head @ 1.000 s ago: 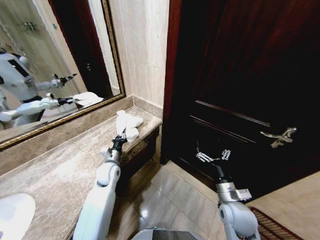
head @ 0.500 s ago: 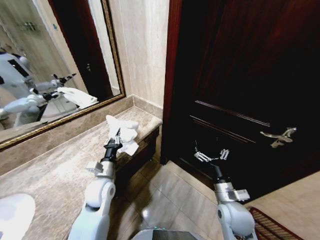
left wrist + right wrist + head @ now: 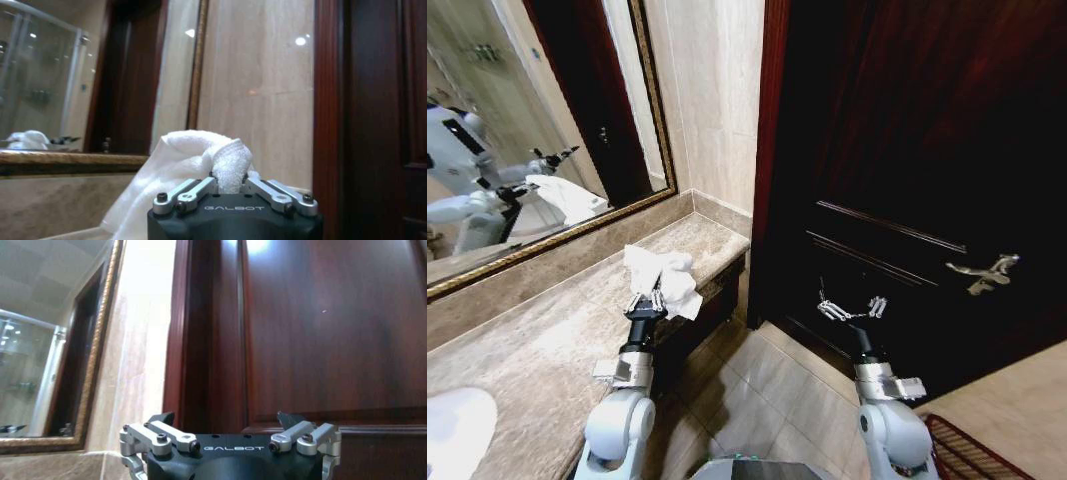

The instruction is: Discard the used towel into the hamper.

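Note:
A crumpled white towel (image 3: 659, 277) hangs clear of the marble counter (image 3: 537, 335), with my left gripper (image 3: 647, 300) shut on its lower folds. The left wrist view shows a bunch of the towel (image 3: 200, 162) pinched between that gripper's fingers (image 3: 230, 187). My right gripper (image 3: 852, 308) is open, held in the air in front of the dark wooden door (image 3: 927, 150), with nothing between its fingers. It also shows in the right wrist view (image 3: 230, 432). The hamper is partly in view at the right.
A gilt-framed mirror (image 3: 527, 120) runs along the wall behind the counter. A white basin (image 3: 452, 425) sits at the counter's near left. The door has a metal lever handle (image 3: 982, 275). Tiled floor (image 3: 767, 400) lies between counter and door, with the red hamper (image 3: 972, 450) at the right.
My left gripper has lifted the towel off the counter's far end and drawn it back toward me. The right arm has barely moved.

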